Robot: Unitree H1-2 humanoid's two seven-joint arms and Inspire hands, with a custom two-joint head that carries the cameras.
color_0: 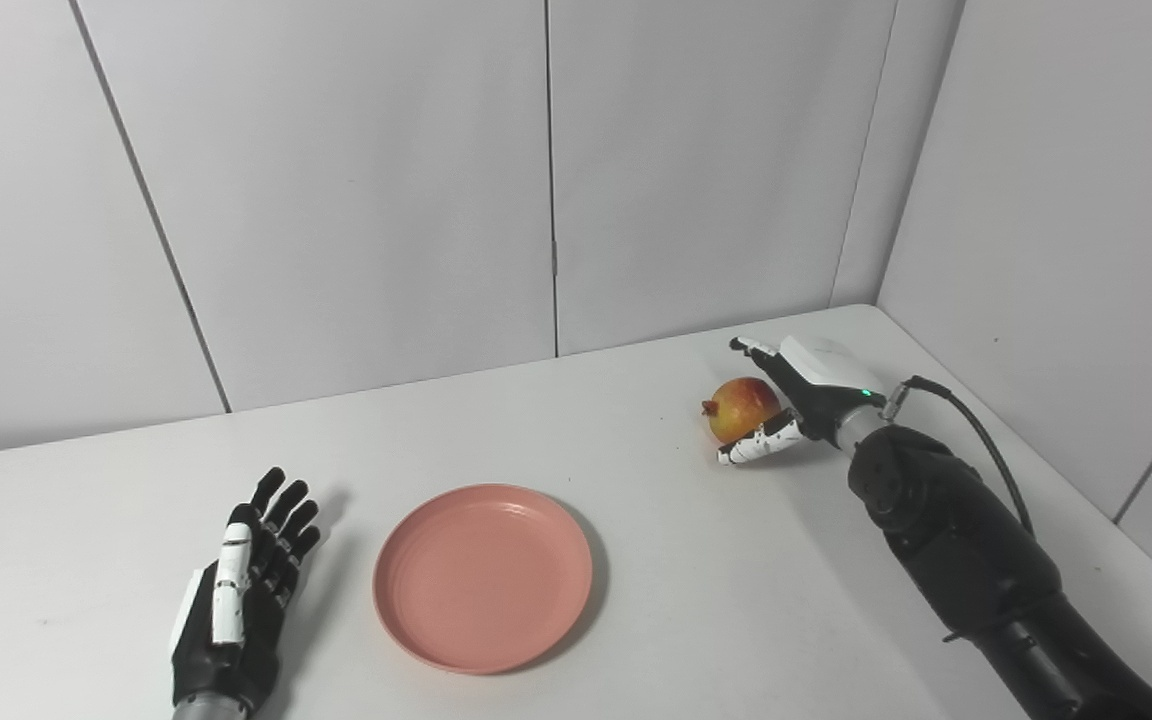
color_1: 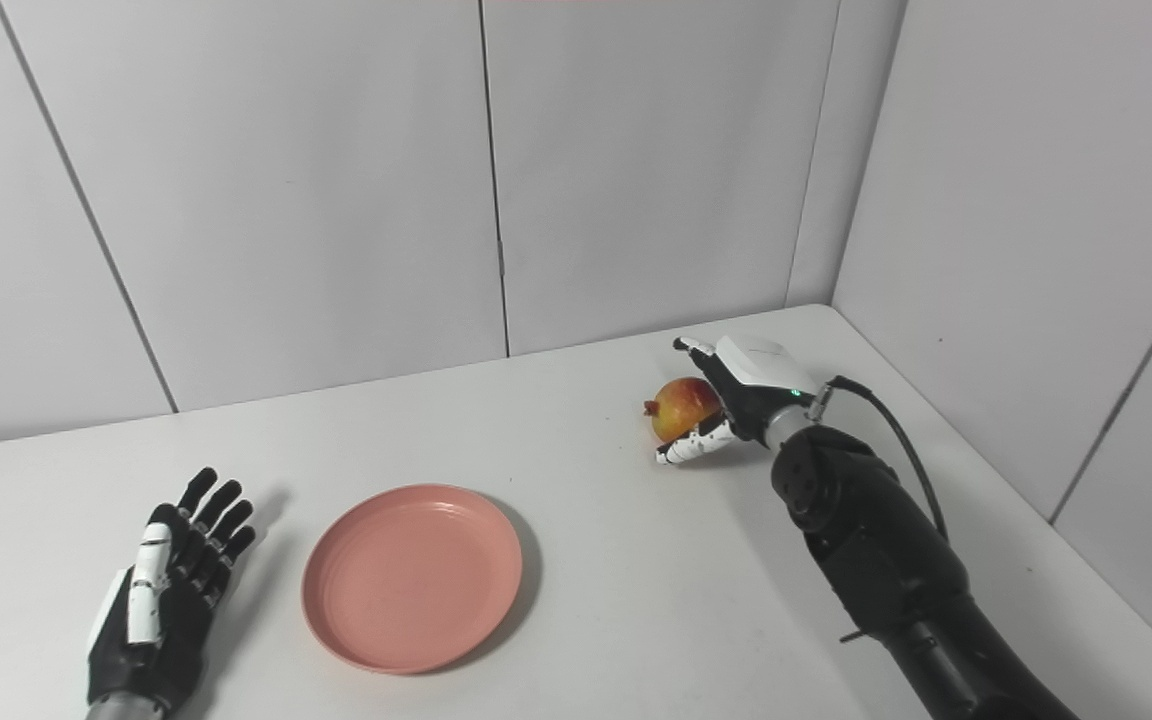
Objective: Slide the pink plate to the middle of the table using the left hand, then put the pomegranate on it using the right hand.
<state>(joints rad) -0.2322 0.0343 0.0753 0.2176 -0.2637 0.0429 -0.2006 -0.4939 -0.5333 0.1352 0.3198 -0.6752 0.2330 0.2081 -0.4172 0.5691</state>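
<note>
The pink plate (color_0: pixel 483 577) lies flat on the white table (color_0: pixel 696 600), left of the table's middle and near the front. My left hand (color_0: pixel 241 590) rests just left of the plate, palm facing the plate with fingers straight and apart, not touching it. The red-yellow pomegranate (color_0: pixel 739 407) sits on the table at the far right. My right hand (color_0: pixel 801 395) is against its right side. Its fingers reach over the back of the fruit and the thumb (color_0: pixel 756 447) lies along the front. The fingers are still spread, not closed on the fruit.
Grey wall panels (color_0: pixel 556 180) close off the table's back and right edges, near the pomegranate. A black cable (color_0: pixel 986 440) loops from the right wrist. Bare tabletop lies between the plate and the pomegranate.
</note>
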